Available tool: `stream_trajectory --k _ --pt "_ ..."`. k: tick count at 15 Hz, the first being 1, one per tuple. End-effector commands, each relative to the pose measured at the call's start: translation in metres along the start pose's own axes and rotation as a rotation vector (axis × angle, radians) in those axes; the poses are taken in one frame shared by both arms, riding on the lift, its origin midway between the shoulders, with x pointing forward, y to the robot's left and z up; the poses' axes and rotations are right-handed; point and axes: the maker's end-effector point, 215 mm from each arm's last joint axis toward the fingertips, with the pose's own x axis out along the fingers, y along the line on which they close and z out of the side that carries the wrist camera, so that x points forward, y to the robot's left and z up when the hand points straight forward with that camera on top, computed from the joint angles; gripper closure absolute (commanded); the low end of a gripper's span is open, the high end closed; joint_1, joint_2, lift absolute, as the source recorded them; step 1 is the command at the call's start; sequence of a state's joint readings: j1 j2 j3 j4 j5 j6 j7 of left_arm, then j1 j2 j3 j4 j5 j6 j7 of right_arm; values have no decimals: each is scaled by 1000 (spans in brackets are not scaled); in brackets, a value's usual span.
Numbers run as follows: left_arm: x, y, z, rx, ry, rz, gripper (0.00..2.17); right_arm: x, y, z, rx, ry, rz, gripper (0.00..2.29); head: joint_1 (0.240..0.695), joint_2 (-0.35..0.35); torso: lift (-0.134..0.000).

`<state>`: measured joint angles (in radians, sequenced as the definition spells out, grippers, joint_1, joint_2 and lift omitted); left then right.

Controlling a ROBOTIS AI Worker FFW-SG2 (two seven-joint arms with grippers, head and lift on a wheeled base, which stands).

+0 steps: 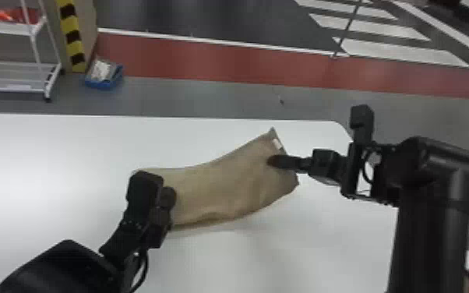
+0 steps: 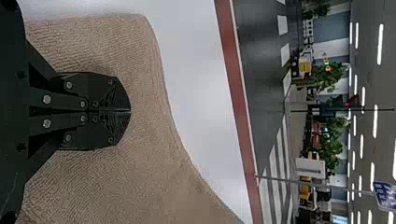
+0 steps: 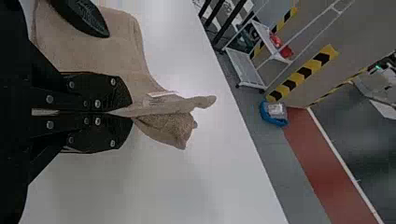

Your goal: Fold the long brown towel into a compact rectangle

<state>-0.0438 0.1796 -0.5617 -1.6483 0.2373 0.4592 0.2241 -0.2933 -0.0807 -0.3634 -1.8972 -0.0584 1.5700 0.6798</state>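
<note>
- Brown, finely ribbed cloth is what we see in our one towel (image 1: pixel 222 187) — a curved band with its right end bunched and held up off the white desk, with one pale tag (image 1: pixel 277 143) near the far corner.
- Our right end effector (image 1: pixel 274 160) is closed on the towel at that right end, and a crumpled flap sticks out past its fingertips.
- Our left end effector (image 1: pixel 167 198) sits over the towel's left part with its two fingers pressed together; we can't tell whether any cloth is pinched between them.
- The tagged corner points at the desk's far edge and is near it, while the desk's rounded far corner is close to our right arm.
- White surface spreads to the towel's left and on its near side — our widest room to move.
- Counting up, we have two end effectors, one desk and, on the floor beyond, one blue bin (image 1: pixel 103 85) and one white cart (image 1: pixel 11 90).
</note>
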Motion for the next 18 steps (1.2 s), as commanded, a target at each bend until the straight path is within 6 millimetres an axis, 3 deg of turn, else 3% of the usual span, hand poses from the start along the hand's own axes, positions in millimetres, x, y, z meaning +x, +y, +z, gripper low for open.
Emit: stream_trajectory --k 1,5,6,8,13,18 --pt "-1 5 12 -15 -29 5 1889 -7 7 19 -21 -36 1 1325 695 -251 -125" --pt "-7 16 35 -40 -58 -10 1889 -10 -3 27 3 -48 -10 1328 695 -249 -125" --pt "-9 24 23 -43 -31 -6 1889 -11 -4 28 6 -49 -9 1325 695 -250 -125" --pt "-9 25 19 -41 -19 -15 1889 -11 -3 30 4 -52 -9 1325 695 -248 -125" --pt "-4 20 -3 -37 22 -36 1889 -5 24 33 -35 -57 27 1325 695 -230 -125" --pt "-1 17 -2 -30 23 -41 1889 2 63 36 -85 -68 74 1325 695 -203 -125"
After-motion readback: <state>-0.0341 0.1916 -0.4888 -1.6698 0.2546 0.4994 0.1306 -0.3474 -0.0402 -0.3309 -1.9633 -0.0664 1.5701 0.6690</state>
